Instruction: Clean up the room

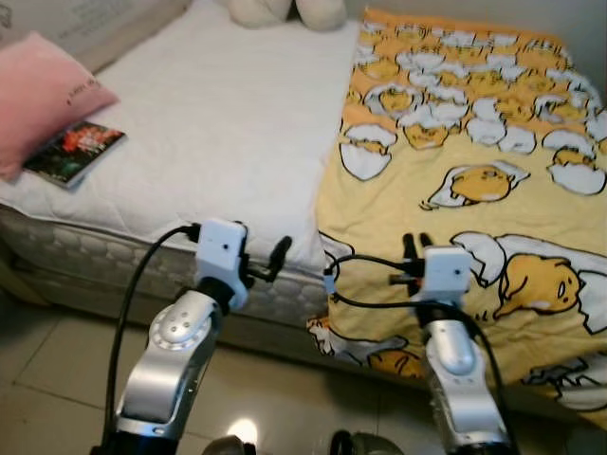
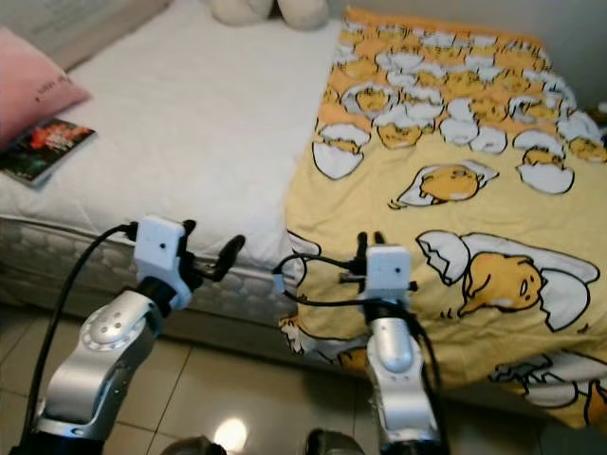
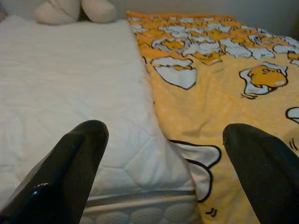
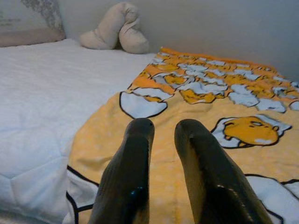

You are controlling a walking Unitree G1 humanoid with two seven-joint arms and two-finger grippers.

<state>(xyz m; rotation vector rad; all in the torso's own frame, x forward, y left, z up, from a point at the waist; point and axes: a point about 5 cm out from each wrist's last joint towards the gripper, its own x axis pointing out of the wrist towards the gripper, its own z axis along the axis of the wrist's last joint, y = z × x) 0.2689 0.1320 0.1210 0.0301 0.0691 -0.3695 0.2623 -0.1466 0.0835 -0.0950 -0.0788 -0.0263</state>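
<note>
A bed stands before me with a white mattress point(image 1: 218, 114) on the left half. A yellow blanket point(image 1: 474, 142) printed with cartoon eggs covers the right half and hangs over the front edge. A book point(image 1: 76, 152) with a dark cover lies at the mattress's left side, next to a pink pillow point(image 1: 43, 90). My left gripper point(image 2: 209, 242) hovers at the mattress's front edge, open and holding nothing, level with the blanket's border point(image 3: 154, 102). Over the blanket's front part, my right gripper point(image 1: 415, 242) is partly closed and empty.
A beige plush toy point(image 1: 285, 9) rests at the head of the bed against the wall. Another pale pillow point(image 1: 85, 24) lies at the far left corner. Tiled floor point(image 1: 57, 351) runs along the bed's front below my arms.
</note>
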